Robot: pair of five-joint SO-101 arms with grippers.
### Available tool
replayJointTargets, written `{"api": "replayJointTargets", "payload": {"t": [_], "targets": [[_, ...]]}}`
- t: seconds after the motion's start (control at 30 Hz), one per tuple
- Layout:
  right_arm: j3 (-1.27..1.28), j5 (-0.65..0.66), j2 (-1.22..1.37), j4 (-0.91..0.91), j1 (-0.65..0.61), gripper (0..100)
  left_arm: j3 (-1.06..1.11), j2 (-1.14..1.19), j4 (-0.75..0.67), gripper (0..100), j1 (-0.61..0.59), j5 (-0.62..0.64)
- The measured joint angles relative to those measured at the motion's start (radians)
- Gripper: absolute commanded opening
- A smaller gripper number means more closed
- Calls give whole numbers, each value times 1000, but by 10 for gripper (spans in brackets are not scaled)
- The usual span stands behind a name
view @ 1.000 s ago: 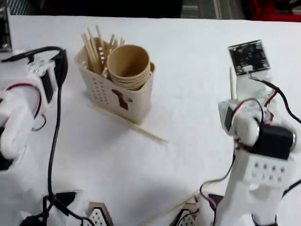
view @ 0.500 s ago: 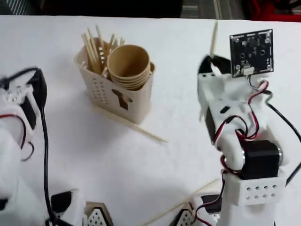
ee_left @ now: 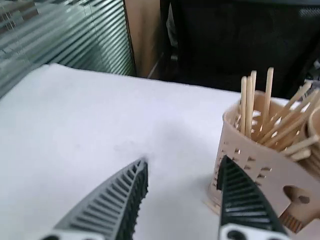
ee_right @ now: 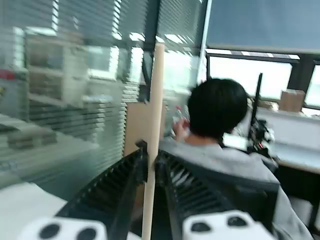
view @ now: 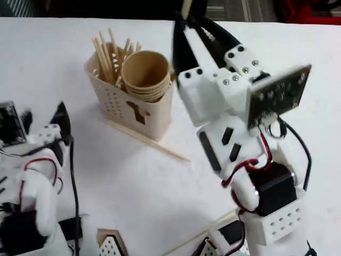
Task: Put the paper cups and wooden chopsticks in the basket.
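Right fingers (ee_right: 151, 155) were clamped on a chopstick (ee_right: 156, 95), held upright in the air beside the basket (view: 133, 114). Left fingers (ee_left: 184, 162) sat open, low over the counter (view: 106, 176) near it. Cups (view: 145, 72) and a chopstick bunch (view: 104, 53) stood in the basket, and a loose chopstick (view: 149, 140) lay right in front.

A beige, perforated basket (view: 133, 109) stands upright on the white table (view: 106, 176). A stack of brown paper cups (view: 145, 72) sits in it, mouths up, and beside them a bundle of chopsticks (view: 106, 53) fans out above the rim. A loose chopstick (view: 146, 140) lies flat along the basket's foot, close against it. Another stick (view: 200, 233) lies near the table's front edge. A third chopstick (ee_right: 155, 100) stands upright, pinched in the right gripper (ee_right: 151, 156).
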Motion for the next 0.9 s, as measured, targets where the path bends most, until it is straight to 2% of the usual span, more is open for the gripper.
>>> {"api": "replayJointTargets", "payload": {"t": [0.23, 0.4, 0.7, 0.9], "targets": [[0, 0, 147, -222, -103, 19, 385, -269, -133, 233, 0, 64], [0, 0, 308, -348, -161, 19, 583, -443, -161, 233, 0, 80], [0, 0, 589, -496, -166, 26, 643, -473, -161, 233, -2, 80], [0, -2, 661, -413, -163, 178, 643, -474, -161, 233, -2, 80]]}}
